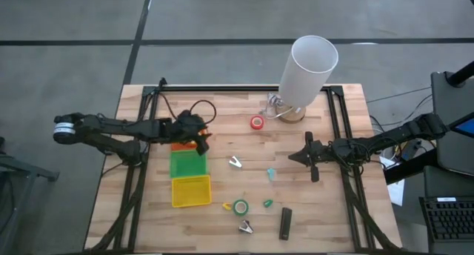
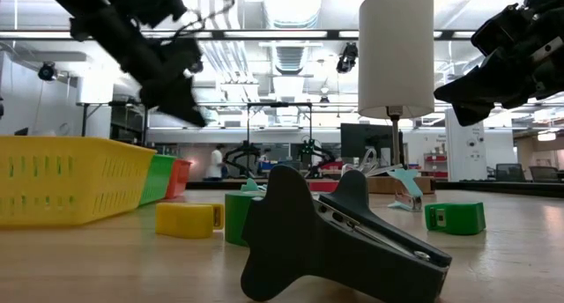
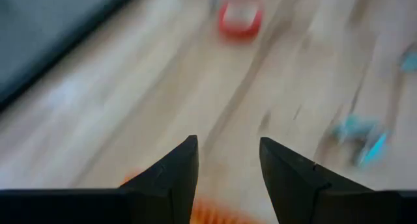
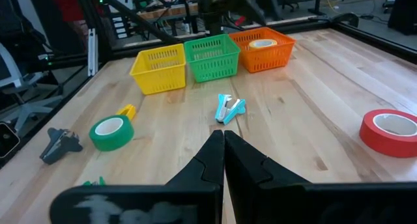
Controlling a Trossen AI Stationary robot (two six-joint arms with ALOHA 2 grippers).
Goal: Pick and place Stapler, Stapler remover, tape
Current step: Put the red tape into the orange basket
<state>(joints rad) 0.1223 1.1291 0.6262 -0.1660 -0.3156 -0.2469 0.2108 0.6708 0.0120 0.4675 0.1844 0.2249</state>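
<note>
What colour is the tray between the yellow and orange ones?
Green; the middle tray shows best in the right wrist view.

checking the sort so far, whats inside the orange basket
In the right wrist view the orange mesh basket holds one pale yellow ring-shaped tape roll. Its floor around the roll is hidden by the basket walls. From above, the left gripper covers the basket.

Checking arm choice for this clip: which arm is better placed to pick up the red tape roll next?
Probably the left: its end effector, open and empty, is moving from the orange basket toward the red tape roll. The right end effector, shut, hangs still over bare table.
</note>
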